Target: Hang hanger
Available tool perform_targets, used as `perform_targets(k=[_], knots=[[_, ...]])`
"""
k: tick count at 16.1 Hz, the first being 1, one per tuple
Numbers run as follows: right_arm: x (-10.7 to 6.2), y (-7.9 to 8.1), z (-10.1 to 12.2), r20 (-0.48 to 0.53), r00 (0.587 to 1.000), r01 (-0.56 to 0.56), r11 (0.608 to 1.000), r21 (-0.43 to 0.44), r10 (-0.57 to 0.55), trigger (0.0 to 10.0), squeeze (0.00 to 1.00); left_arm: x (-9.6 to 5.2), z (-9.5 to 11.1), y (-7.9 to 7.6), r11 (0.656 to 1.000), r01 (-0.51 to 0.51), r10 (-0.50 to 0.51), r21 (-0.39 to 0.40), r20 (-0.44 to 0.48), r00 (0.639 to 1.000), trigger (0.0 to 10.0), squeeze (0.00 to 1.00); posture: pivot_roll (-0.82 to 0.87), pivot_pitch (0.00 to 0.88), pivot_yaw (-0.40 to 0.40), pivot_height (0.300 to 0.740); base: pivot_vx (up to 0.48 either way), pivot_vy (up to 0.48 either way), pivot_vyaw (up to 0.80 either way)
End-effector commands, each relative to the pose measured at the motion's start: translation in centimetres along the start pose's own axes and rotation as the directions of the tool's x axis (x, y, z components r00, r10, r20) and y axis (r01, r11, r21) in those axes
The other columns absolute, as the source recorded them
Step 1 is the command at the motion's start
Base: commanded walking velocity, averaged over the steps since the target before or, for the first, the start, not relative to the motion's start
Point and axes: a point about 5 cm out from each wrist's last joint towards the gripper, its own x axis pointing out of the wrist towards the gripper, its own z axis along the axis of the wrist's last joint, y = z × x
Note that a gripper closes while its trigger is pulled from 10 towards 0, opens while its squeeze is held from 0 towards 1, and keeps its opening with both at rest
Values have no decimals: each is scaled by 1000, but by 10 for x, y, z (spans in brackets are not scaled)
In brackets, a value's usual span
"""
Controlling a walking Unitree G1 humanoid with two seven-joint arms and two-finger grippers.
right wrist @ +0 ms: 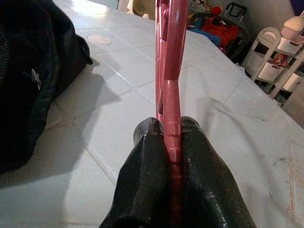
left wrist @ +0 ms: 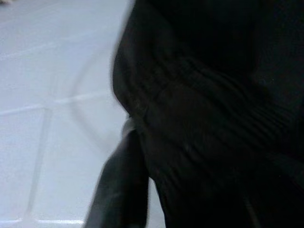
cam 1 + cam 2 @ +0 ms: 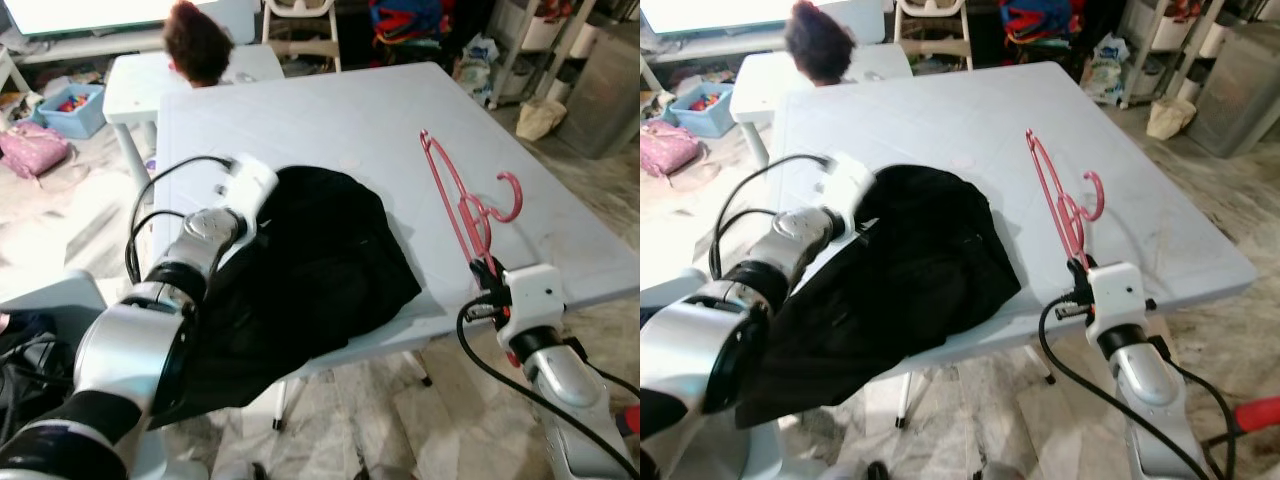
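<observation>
A pink plastic hanger (image 3: pixel 460 195) stands on edge over the near right part of the grey table (image 3: pixel 330 110), its hook pointing right. My right gripper (image 3: pixel 487 268) is shut on the hanger's lower end, and in the right wrist view its pads (image 1: pixel 142 142) pinch the pink bar (image 1: pixel 170 71). A black garment (image 3: pixel 320 270) lies crumpled on the near left of the table and hangs over the front edge. My left gripper (image 3: pixel 258 215) is at the garment's left edge, its fingers at the cloth (image 2: pixel 213 118).
A person's dark-haired head (image 3: pixel 197 40) shows beyond the table's far left edge. Near it stand a small white table (image 3: pixel 135 85), a blue bin (image 3: pixel 68 108) and a pink bag (image 3: pixel 30 148). White shelves (image 3: pixel 590 70) line the right side.
</observation>
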Motion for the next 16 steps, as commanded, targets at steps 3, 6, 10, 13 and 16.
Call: perform_targets(k=[3,6,10,13,16], knots=[[5,16,-10,-44,998,-50,998,41,52,10000,0,-16,32,26,898,-157,67,411,224,972,10000,1000,-80,49,18,740,0,0,0],[9,18,-10,-39,998,-55,997,49,57,10000,0,-30,31,39,865,-195,67,461,281,958,10000,1000,-67,45,19,740,0,0,0],[16,19,-9,-29,998,-58,997,53,59,10000,0,-57,49,52,725,-457,126,515,552,824,10000,1000,-49,45,16,740,0,0,0],[18,20,-8,-22,997,-68,996,55,70,10000,0,-58,26,58,892,-391,243,227,490,837,10000,1000,-40,48,10,740,0,0,0],[19,19,-8,-23,997,-72,996,51,73,10000,0,-55,2,27,972,-212,151,99,429,891,10000,1000,-39,51,7,740,0,0,0]])
